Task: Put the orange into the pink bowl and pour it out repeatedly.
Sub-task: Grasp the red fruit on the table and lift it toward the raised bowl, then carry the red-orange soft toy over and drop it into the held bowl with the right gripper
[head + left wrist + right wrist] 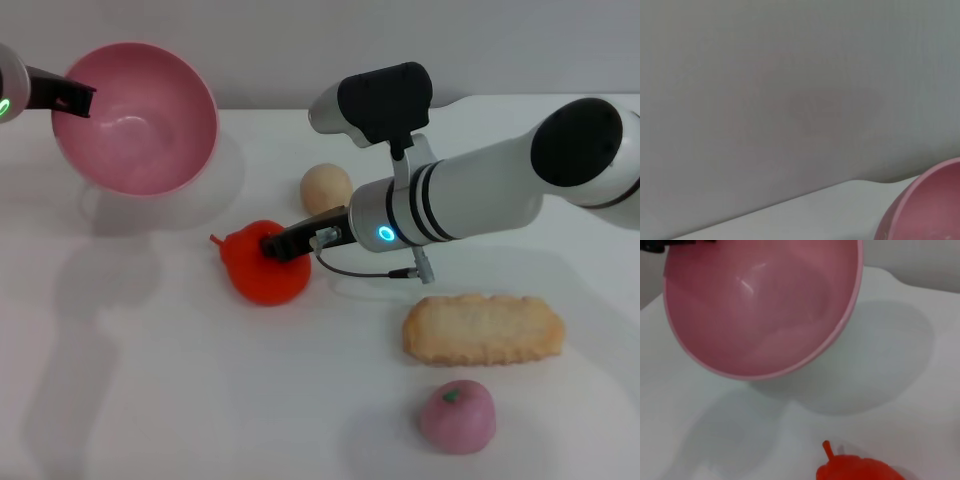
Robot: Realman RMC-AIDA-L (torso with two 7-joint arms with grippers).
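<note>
I see the orange (264, 266), bright red-orange with its pointed stem nub aimed toward nine o'clock, lying on the white table (200, 400) near centre, with the empty pink bowl (135, 117) up at ten o'clock, lifted and tipped with its mouth facing me. My right gripper (283, 243) reaches in from three o'clock, its dark fingers closing on the orange's upper side. My left gripper (75, 98) pinches the bowl's rim.

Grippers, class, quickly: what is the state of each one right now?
Left gripper: shut on the rim of the pink bowl, held tilted above the table.
Right gripper: at the orange on the table; grip cannot be told.
</note>
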